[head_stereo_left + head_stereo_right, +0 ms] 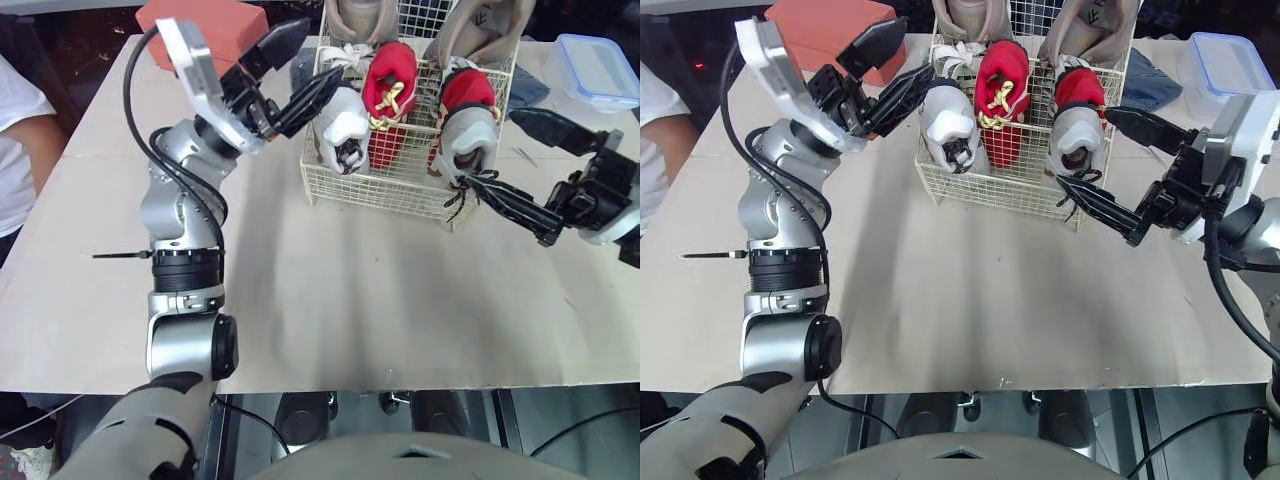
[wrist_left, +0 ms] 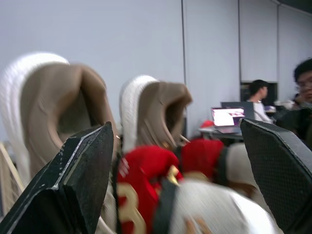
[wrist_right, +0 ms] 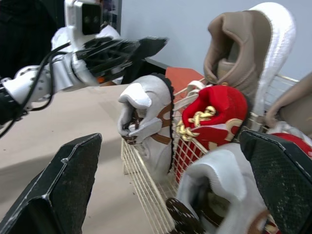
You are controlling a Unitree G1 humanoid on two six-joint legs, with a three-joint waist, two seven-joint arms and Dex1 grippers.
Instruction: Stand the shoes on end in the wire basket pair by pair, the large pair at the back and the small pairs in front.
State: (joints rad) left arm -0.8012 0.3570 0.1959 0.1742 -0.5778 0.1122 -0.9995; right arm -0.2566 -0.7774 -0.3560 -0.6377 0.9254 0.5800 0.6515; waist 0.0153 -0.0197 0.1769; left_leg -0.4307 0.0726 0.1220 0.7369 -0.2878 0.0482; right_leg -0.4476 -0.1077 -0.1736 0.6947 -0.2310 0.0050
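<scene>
Table (image 1: 330, 300); wire basket (image 1: 380, 192), tan pair (image 1: 352, 18) behind, red and white shoes (image 1: 392, 75) in front; left claw (image 1: 320, 55), right claw (image 1: 497, 150) both released

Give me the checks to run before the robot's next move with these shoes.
1. Large tan shoes upright at the back of the wire basket: ok.
2. Red shoes and white shoes in front: ok.
3. Left gripper open, holding nothing: ok.
4. Right gripper open, holding nothing: ok.
5. Left white shoe seated fully inside: cannot tell.
6. Black lace hangs outside the basket front, near the right gripper: not ok.
</scene>
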